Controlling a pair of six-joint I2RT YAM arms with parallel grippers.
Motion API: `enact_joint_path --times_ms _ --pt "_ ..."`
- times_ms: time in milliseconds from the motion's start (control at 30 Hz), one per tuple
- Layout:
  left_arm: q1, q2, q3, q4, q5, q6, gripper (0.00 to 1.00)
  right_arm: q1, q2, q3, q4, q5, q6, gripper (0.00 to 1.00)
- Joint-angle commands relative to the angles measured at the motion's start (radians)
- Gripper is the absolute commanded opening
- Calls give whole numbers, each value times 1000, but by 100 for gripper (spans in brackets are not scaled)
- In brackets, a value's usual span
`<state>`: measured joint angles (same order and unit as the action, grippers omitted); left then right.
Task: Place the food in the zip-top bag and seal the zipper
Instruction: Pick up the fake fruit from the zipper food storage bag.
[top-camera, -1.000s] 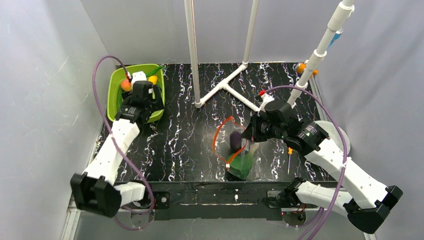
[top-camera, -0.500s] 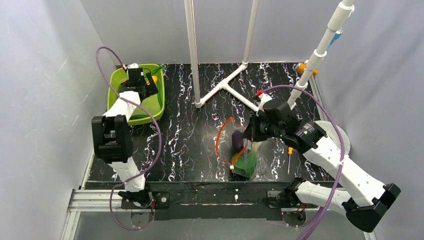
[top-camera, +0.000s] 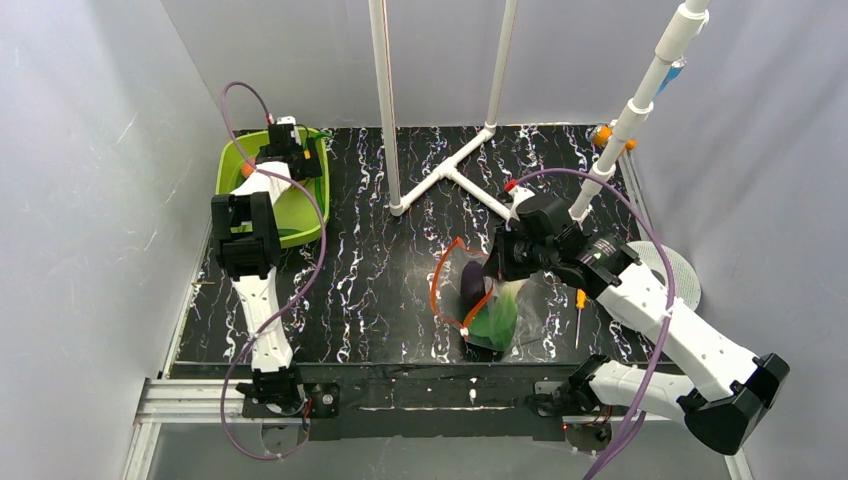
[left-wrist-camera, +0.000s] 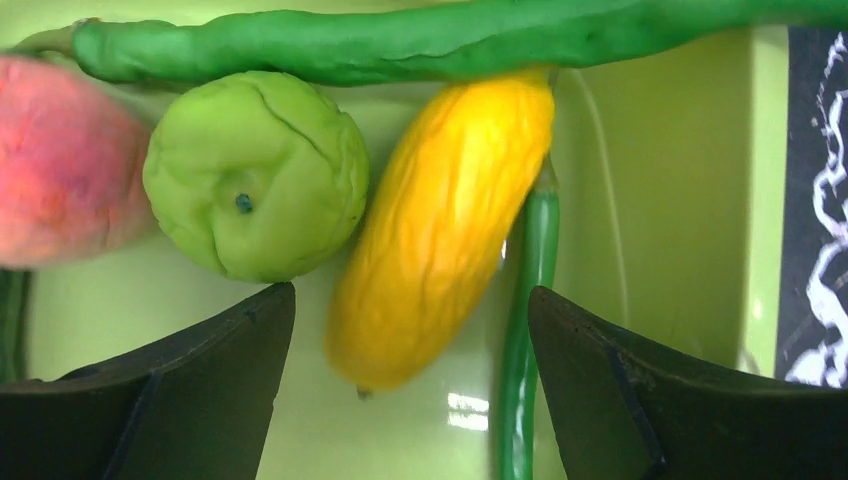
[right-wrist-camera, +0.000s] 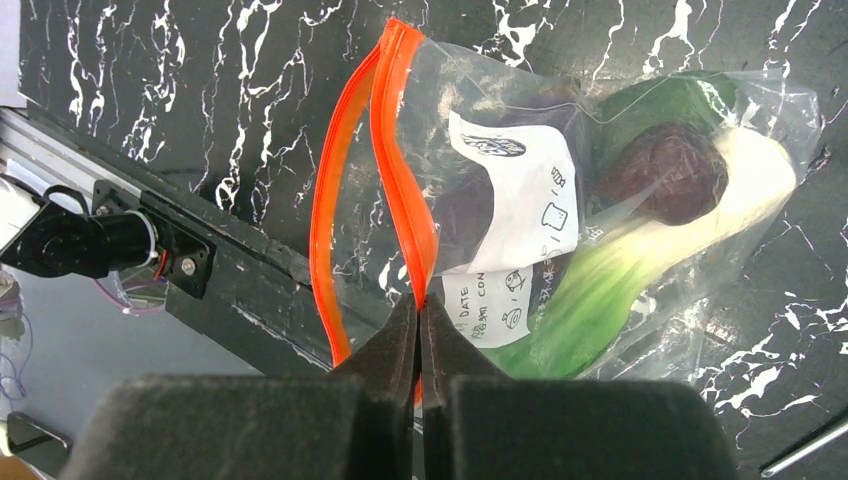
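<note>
My left gripper (left-wrist-camera: 410, 295) hangs open inside the green bin (top-camera: 297, 212), its fingers on either side of the lower end of the yellow piece (left-wrist-camera: 440, 200). Beside that piece lie the round lime-green fruit (left-wrist-camera: 255, 175), the red-orange fruit (left-wrist-camera: 60, 160) and long green pods (left-wrist-camera: 450, 40). My right gripper (right-wrist-camera: 420, 300) is shut on one strip of the red-orange zipper (right-wrist-camera: 400, 180), holding the clear zip-top bag (top-camera: 492, 305) with its mouth gaping. Inside the bag are the dark purple eggplant (right-wrist-camera: 665, 170) and the white-stalked leafy green (right-wrist-camera: 600, 290).
A white pipe frame (top-camera: 450, 172) stands at the back middle of the black marbled table. An orange-handled screwdriver (top-camera: 579, 312) lies just right of the bag. A round white disc (top-camera: 682, 272) sits at the table's right edge.
My left arm has reached farther back over the bin, its gripper now at the far end, still open. My right gripper has kept its hold on the zipper, and the bag has shifted slightly.
</note>
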<state>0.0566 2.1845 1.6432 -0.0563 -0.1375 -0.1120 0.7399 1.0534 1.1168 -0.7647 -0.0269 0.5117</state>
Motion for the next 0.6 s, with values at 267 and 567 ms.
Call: enact_joint_path --times_ms 267,567 --pt "0 48 110 -52 61 61 45 -14 73 83 26 -29 -24 1" --pt "0 -77 83 -181 38 14 16 -14 35 76 22 -45 6 1"
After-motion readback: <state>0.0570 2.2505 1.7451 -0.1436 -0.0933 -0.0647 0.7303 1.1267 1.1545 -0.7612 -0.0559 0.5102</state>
